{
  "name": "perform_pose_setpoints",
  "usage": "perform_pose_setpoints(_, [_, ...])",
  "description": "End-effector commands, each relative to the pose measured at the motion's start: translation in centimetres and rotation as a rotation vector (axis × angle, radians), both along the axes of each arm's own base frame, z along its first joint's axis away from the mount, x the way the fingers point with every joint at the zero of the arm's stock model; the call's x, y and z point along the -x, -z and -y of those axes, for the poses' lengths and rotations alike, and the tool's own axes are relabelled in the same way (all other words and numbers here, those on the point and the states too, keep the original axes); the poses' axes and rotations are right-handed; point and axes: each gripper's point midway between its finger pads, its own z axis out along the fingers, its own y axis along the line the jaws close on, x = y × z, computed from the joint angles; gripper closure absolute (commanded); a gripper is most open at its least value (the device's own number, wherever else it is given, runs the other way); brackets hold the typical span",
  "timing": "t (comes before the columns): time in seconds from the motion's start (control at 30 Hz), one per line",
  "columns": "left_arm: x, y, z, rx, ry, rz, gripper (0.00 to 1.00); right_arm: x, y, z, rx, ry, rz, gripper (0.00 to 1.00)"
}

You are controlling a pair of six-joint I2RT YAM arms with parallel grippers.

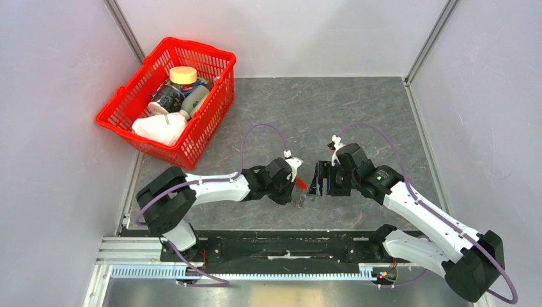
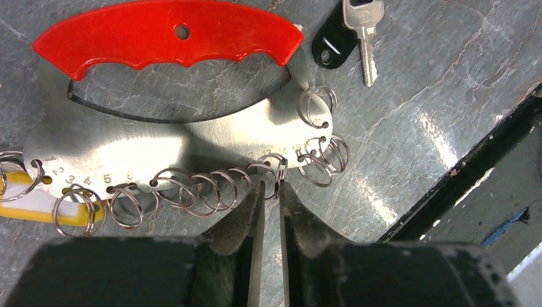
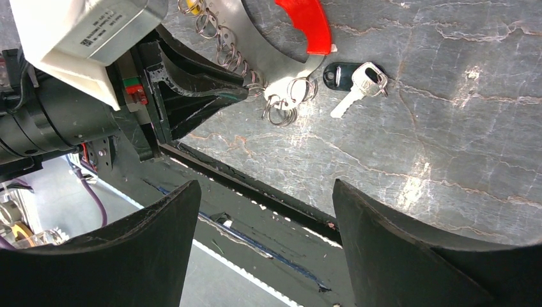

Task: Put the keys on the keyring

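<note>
The left gripper fingers sit narrow, apparently pinching a split ring on the red-handled steel plate. The right gripper fingers spread wide. A silver key lies upper right.

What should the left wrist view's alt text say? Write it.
The left pincer, fingers a narrow gap apart, meets one split ring among a row hung along a half-moon metal plate with a red handle. A silver key with black tag lies beyond on the grey table.

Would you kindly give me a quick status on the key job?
Left claw pinching a ring on the metal plate. Right claw open, empty. Key loose on the table, unthreaded. Nothing blocking it.
</note>
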Motion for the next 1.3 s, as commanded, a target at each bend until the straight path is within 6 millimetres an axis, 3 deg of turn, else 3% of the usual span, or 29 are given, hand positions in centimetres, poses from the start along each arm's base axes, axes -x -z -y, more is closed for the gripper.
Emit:
perform_pose_setpoints(0.0, [-0.8,-0.9,1.3,0.043,0.014,0.032,0.81,-0.1,0.0,-0.6,-0.022,-0.008,0.007,0.17])
perform_pose_setpoints(0.2, [-0.6,-0.9,1.5,0.053,0.024,0.022,0.87,-0.1,0.0,-0.5,-0.023,-0.005,0.007,0.17])
perform_pose_setpoints(0.3, [-0.5,-1.0,1.6,0.061,0.026,0.021,0.98,0.0,0.0,-0.5,-0.023,-0.006,0.007,0.17])
perform_pose_setpoints(0.47, [-0.2,-1.6,1.9,0.091,0.047,0.020,0.98,0.1,-0.2,-0.5,-0.029,-0.007,0.009,0.17])
perform_pose_setpoints(0.77, [1.4,-6.8,1.9,0.203,0.133,0.052,0.98,0.1,-1.7,-0.4,-0.031,-0.050,0.052,0.17])
perform_pose_setpoints(1.27, [3.5,-14.5,1.0,0.313,0.234,0.102,0.98,1.9,-8.4,-0.7,-0.124,-0.226,0.213,0.17])
